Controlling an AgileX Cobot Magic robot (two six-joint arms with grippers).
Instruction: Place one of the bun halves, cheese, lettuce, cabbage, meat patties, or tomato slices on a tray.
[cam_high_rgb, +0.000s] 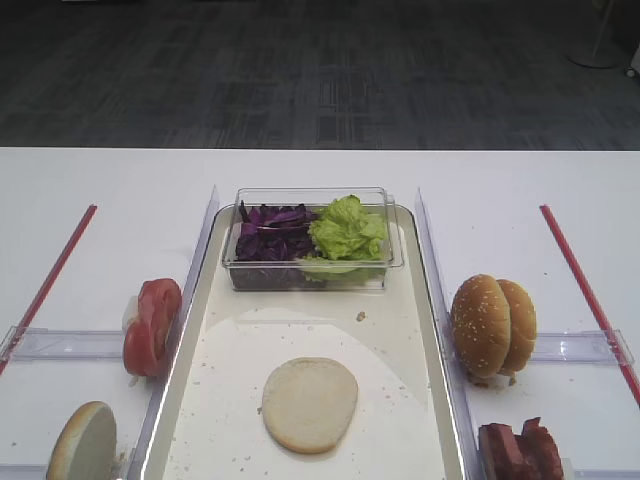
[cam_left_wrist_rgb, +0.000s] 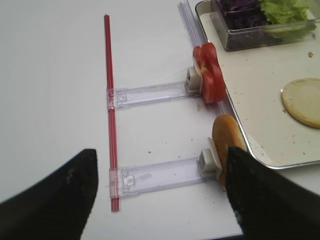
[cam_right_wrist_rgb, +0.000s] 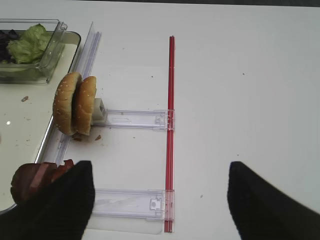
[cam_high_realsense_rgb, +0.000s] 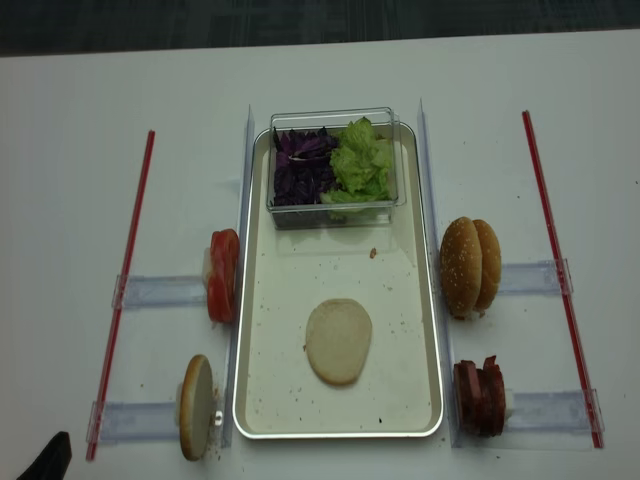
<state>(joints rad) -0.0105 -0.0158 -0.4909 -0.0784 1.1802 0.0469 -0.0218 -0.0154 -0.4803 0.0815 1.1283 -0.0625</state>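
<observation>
A pale flat bun half (cam_high_rgb: 310, 403) (cam_high_realsense_rgb: 338, 340) (cam_left_wrist_rgb: 302, 101) lies on the silvery tray (cam_high_realsense_rgb: 290, 385), near its front. A second bun half (cam_high_realsense_rgb: 196, 407) (cam_left_wrist_rgb: 227, 142) stands on edge left of the tray, with tomato slices (cam_high_realsense_rgb: 223, 275) (cam_left_wrist_rgb: 210, 72) behind it. Lettuce (cam_high_realsense_rgb: 362, 162) and cabbage (cam_high_realsense_rgb: 303, 165) fill a box at the tray's back. Meat patties (cam_high_realsense_rgb: 480, 397) (cam_right_wrist_rgb: 37, 180) stand right of the tray. No cheese is visible. My left gripper (cam_left_wrist_rgb: 161, 152) hovers open over the table left of the standing bun half. The right gripper (cam_right_wrist_rgb: 160, 167) is open beside the patties, holding nothing.
A clear plastic box (cam_high_rgb: 312, 240) holds the greens. Sesame-seeded buns (cam_high_realsense_rgb: 471, 266) (cam_right_wrist_rgb: 75, 104) stand on edge right of the tray. Clear plastic rails (cam_high_realsense_rgb: 160, 292) (cam_right_wrist_rgb: 132, 119) and red strips (cam_high_realsense_rgb: 125, 290) (cam_right_wrist_rgb: 170, 125) lie on both sides of the white table.
</observation>
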